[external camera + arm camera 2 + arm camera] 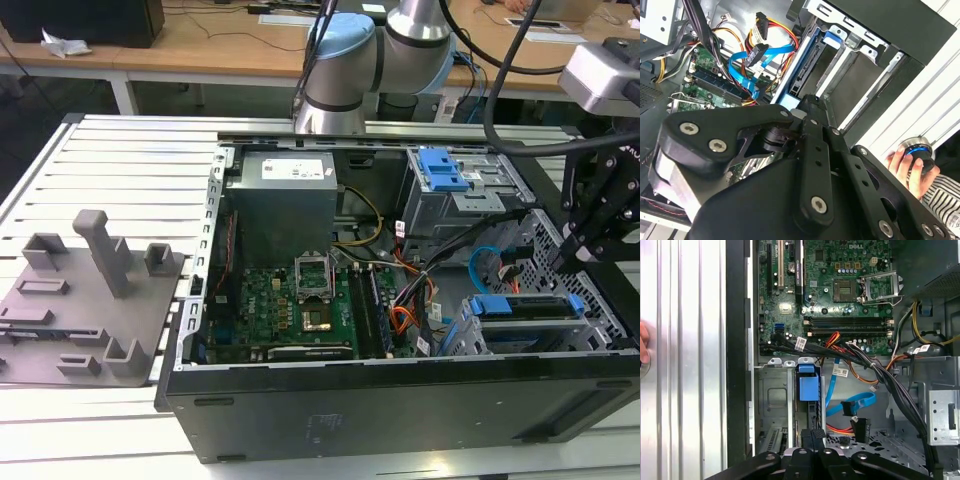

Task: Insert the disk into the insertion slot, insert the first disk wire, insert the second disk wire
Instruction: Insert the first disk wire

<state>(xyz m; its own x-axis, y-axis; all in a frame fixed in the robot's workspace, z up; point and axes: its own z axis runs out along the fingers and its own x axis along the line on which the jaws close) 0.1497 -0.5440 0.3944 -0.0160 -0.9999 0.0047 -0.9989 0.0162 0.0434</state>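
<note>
In the exterior view, the case [400, 420] is lying open on the slatted table [110, 170], with a grey fixture [90, 290] sitting on the table toward the exterior view's left. The disk [525, 308] is sitting in the slot [605, 300] at the case's corner toward the exterior view's right. The gripper [570, 255] is hanging just above it. The blue cable [484, 262] is looping just beside the slot.

In the second wrist view, the gripper [809, 102] is pointing at the near end of the disk [802, 70], which is lying edge-on inside the slot [855, 85]. The red-orange wires [775, 24] and the blue cable [772, 52] are hanging beside the disk, their plugs apart from it. A hand [902, 162] is resting on a knob [917, 150] outside the case.

In the first wrist view, the gripper [813, 435] is clenched, its tips pressing together with nothing between them, right at the disk [808, 385]. The disk is standing in the slot [772, 400]. The blue cable [857, 401] and the red-orange wires [837, 429] are lying loose alongside, below the motherboard [840, 290].
</note>
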